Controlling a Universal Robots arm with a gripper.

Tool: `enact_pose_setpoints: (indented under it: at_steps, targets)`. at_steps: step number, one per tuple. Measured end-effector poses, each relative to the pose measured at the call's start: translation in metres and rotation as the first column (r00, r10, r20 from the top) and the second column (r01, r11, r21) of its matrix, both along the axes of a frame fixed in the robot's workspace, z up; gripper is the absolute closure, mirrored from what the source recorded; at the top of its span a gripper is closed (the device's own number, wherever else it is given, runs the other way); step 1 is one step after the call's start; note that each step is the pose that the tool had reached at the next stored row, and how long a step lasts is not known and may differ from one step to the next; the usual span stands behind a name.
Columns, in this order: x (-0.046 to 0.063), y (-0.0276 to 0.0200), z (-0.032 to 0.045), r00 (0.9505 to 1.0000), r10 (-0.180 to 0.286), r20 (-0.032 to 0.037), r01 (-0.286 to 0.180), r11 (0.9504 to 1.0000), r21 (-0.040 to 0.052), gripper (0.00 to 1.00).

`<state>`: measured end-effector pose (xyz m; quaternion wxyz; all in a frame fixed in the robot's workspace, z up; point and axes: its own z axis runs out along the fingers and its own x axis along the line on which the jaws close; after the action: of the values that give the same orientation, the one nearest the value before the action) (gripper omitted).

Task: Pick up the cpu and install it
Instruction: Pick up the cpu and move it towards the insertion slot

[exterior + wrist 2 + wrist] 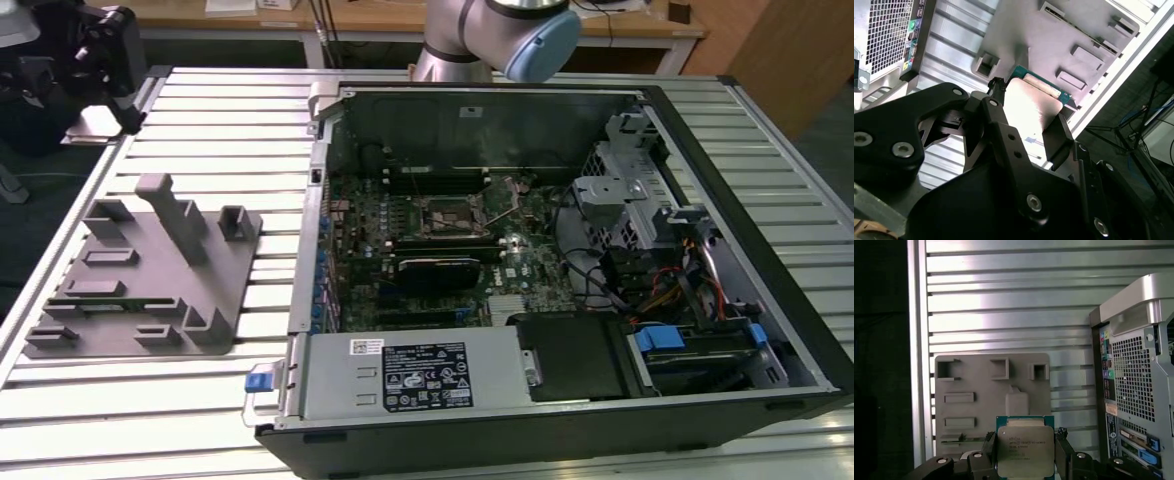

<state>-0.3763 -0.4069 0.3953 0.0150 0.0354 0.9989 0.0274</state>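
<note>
In both wrist views the cpu (1025, 450) (1030, 107), a flat square chip with a shiny silver top and a thin green rim, sits between my gripper's black fingers (989, 444). My gripper (1025, 456) (1026, 117) is shut on its two opposite edges. It holds the cpu well above the grey fixture plate (979, 385) (1054, 35), off its surface. The motherboard socket (450, 213), a black square in a metal frame, lies inside the open computer case (747, 330) in the exterior view.
The grey fixture plate (147, 270) with raised blocks and posts lies on the slatted metal table (240, 110), on the exterior view's left of the case. The arm (494, 35) rises behind the case. The case's rear panel with ports (1134, 390) stands beside the plate.
</note>
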Motion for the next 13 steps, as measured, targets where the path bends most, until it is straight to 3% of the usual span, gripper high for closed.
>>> enact_pose_setpoints:
  at_steps: [13]
  targets:
    - [0.013,0.0011,-0.0001,1.0000,0.000,0.0001,0.000,1.0000,0.0001,0.45]
